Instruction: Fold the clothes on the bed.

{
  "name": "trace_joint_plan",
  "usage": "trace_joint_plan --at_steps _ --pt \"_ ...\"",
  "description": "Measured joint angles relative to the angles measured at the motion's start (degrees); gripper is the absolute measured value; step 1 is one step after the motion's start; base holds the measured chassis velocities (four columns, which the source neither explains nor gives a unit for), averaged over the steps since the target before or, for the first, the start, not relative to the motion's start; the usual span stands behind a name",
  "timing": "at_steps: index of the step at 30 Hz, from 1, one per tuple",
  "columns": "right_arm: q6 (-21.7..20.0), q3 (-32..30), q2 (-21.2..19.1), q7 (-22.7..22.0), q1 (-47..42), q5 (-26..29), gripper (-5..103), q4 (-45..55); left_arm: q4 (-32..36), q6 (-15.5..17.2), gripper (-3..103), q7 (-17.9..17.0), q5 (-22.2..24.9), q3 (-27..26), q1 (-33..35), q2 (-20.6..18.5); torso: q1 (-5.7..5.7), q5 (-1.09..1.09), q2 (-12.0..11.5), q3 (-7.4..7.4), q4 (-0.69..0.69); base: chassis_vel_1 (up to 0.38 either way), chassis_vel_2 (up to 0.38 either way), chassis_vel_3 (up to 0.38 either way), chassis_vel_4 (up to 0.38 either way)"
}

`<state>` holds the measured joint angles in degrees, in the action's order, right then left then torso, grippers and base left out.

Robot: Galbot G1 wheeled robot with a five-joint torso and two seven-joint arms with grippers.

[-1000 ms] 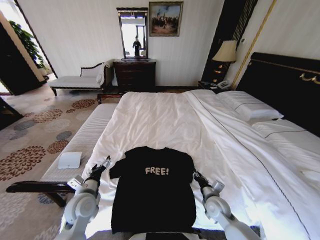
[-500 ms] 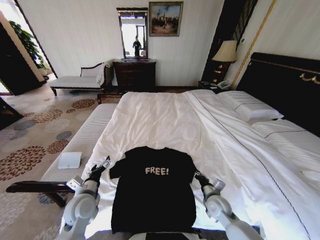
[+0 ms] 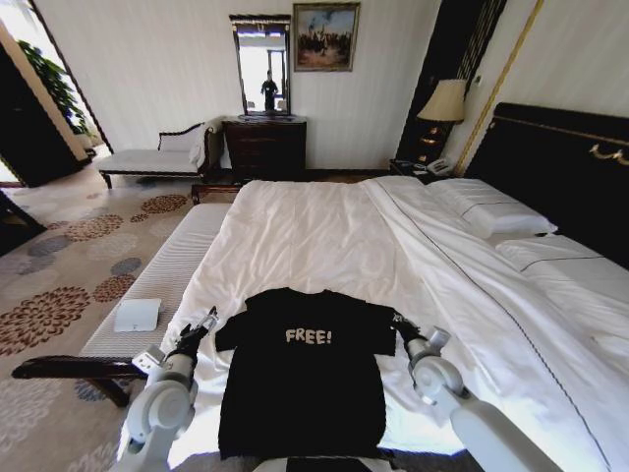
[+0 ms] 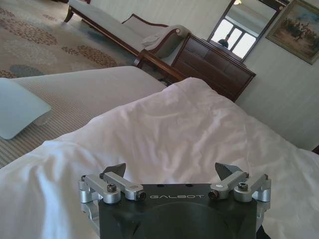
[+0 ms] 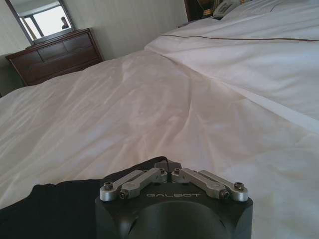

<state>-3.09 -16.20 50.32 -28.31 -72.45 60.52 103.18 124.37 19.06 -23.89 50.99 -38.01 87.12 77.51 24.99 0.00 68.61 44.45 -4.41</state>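
The bottom hem of the black T-shirt (image 3: 302, 379) shows just above the lower edge of the head view. In the right wrist view the right gripper (image 5: 171, 168) covers the shirt's sleeve edge, and whether fabric lies between its closed fingertips cannot be told. The near right part of the bed (image 3: 324, 226) runs out of the head view's right edge. The figure reflected in the mirror (image 3: 262, 64) is too small to make out. The painting (image 3: 325, 35) is too small for its subject to be read.
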Motion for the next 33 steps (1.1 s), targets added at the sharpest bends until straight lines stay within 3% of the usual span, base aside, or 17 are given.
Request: trace_joint_plan --at_steps 15,23,27,30,33 --pt "-0.23 0.26 0.90 -0.27 1.02 -1.15 0 -3.96 -0.82 -0.05 100 0.00 -0.32 0.52 -0.13 0.43 0.00 0.00 0.00 0.00 0.00 0.000 0.000 0.000 0.000" --pt "-0.41 0.25 1.29 -2.53 0.62 -2.38 -3 -4.41 -1.07 -0.11 100 0.00 -0.35 0.72 -0.18 0.65 0.00 0.00 0.00 0.00 0.00 0.000 0.000 0.000 0.000" --pt "-0.42 -0.37 1.51 -4.26 -0.65 -2.37 13 -2.63 -1.07 -0.11 100 0.00 -0.35 0.63 -0.16 0.63 0.00 0.00 0.00 0.00 0.00 0.000 0.000 0.000 0.000" --pt "-0.60 -1.32 1.19 -5.59 -3.12 -1.54 18 0.39 -1.07 -0.12 100 0.00 -0.33 0.43 -0.10 0.57 0.00 0.00 0.00 0.00 0.01 0.000 0.000 0.000 0.000" --pt "-1.54 -2.59 0.65 -7.78 -7.38 1.02 34 5.16 -1.12 -0.17 100 0.00 -0.32 0.35 -0.07 0.66 0.00 0.00 0.00 0.00 -0.01 0.000 0.000 0.000 0.000"
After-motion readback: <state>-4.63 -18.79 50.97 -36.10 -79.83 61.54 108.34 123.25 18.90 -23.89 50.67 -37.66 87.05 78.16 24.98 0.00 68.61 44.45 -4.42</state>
